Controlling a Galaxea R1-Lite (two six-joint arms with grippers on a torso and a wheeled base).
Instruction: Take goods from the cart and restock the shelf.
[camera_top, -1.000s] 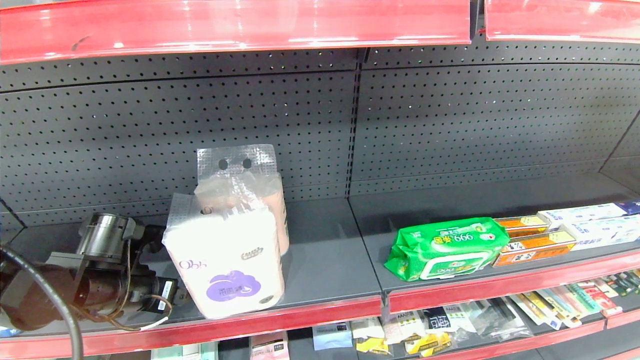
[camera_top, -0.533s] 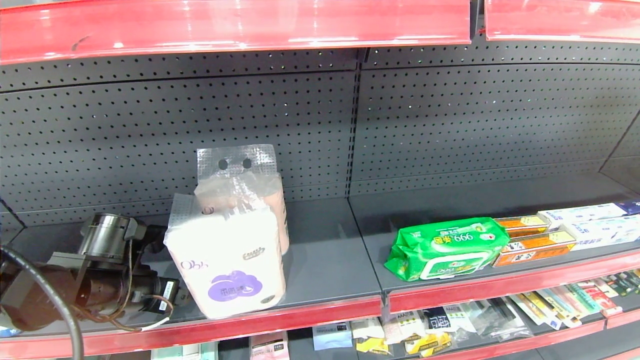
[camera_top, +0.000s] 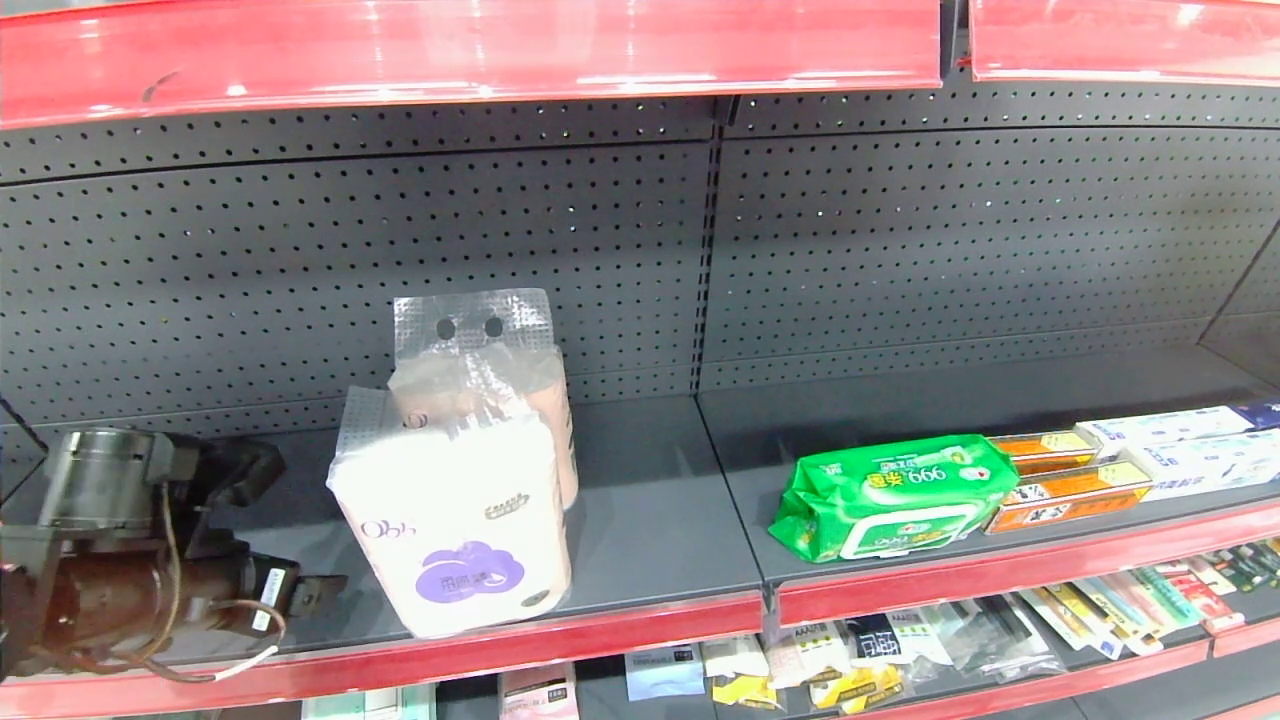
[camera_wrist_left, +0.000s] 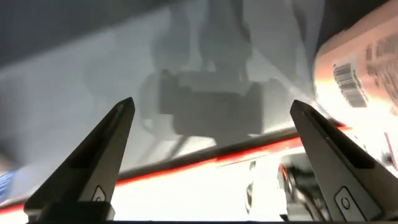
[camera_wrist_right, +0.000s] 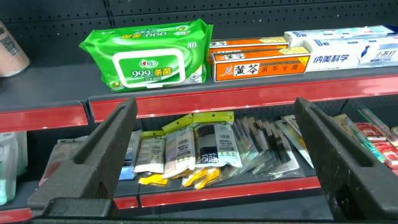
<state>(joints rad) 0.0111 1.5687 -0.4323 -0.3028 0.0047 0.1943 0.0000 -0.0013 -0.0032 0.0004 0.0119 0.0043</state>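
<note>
The toilet-paper pack (camera_top: 455, 520) stands upright near the front edge of the shelf (camera_top: 650, 520). Its long axis is vertical, and its printed face, with a purple cloud-shaped label, is turned outward. A barcode shows on its side. A second pack (camera_top: 500, 400) stands touching it behind, its clear handle flap upright. The left claw (camera_top: 285, 530) hangs just beside the front pack, fingers spread apart and gripping nothing. The right claw (camera_wrist_right: 214, 155) is also spread wide, in front of a green wipes pack (camera_wrist_right: 149, 53) that lies flat, lengthwise along the shelf edge, beside flat boxes (camera_top: 1070, 480).
</note>
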